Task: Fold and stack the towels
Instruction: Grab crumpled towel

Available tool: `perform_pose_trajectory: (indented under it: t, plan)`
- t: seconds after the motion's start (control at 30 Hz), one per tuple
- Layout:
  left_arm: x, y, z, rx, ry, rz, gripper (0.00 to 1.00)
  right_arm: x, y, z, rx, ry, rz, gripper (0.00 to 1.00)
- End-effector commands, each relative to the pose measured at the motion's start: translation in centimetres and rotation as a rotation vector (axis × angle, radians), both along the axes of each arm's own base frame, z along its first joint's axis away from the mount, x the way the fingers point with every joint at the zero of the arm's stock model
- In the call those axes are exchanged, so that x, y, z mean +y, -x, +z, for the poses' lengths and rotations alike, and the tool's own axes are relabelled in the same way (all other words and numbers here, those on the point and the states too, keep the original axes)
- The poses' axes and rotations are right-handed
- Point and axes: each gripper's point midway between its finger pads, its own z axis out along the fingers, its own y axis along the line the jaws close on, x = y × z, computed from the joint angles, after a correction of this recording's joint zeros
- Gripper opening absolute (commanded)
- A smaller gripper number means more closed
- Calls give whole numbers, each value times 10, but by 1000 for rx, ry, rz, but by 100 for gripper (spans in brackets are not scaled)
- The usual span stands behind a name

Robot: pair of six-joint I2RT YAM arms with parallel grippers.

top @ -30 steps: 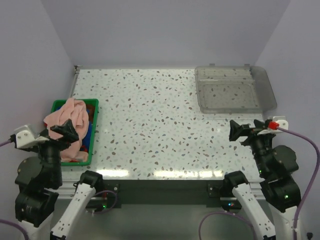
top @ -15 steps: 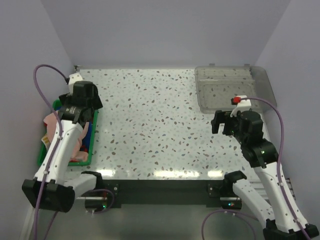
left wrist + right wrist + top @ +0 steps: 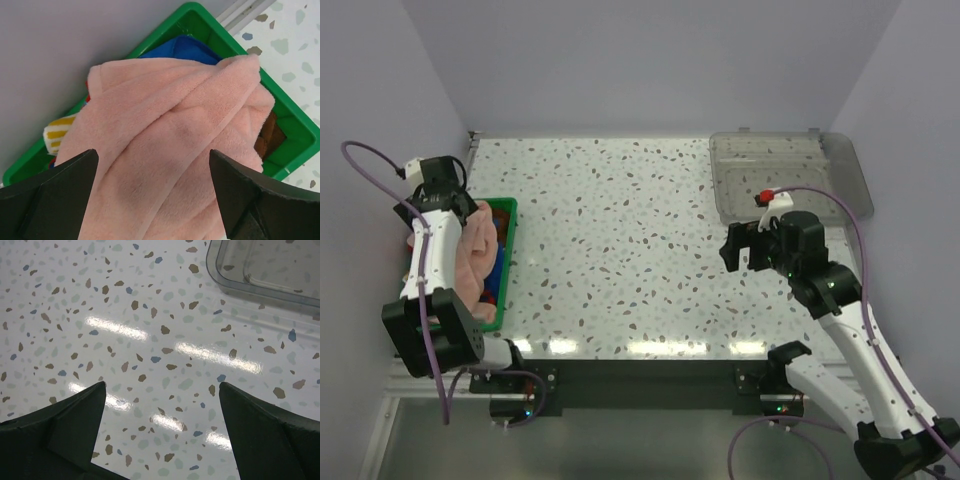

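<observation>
The towels lie heaped in the green basket [image 3: 295, 125] at the table's left edge. A salmon pink towel [image 3: 170, 100] is on top, crumpled and spilling over the rim [image 3: 472, 250]. Under it show a royal blue towel [image 3: 186, 50], a yellow striped one [image 3: 57, 135] and a brown one [image 3: 270, 135]. My left gripper [image 3: 152, 152] hovers open just above the pink towel, its fingers [image 3: 55, 195] apart and holding nothing; from above the left gripper [image 3: 453, 205] is at the basket's far end. My right gripper [image 3: 161, 384] hangs open over bare tabletop, and from above the right gripper [image 3: 730, 247] is right of centre.
A clear plastic tray [image 3: 790, 180] sits at the back right, and its corner [image 3: 260, 270] shows just beyond the right gripper. The wall runs close along the basket's left side [image 3: 60, 45]. Speckled tabletop [image 3: 620, 230] spans the area between basket and tray.
Both arms have unfolded from their raised poses at the near edge. The left gripper swung down over the basket's far end. The right moved left over the table.
</observation>
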Motion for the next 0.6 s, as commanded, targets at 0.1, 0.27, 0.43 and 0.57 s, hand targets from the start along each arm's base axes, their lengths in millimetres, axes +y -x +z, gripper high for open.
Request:
perform_pose_trajectory:
  t: [0.1,0.27,0.43,0.57]
  plan:
    - [2,-25,-39,2,82,-9,87,10,1,16,-51,-30,42,99]
    - [-1,-25,-47,3,105,-14,33,8,3,16,-60,-19,38,99]
    - [-3,-29,-25,-38,92,-38,0,8,4,16,-67,-17,41,99]
    - [-18,-46,30,-173,69,-115,0,7,3,19,-72,-14,38,99]
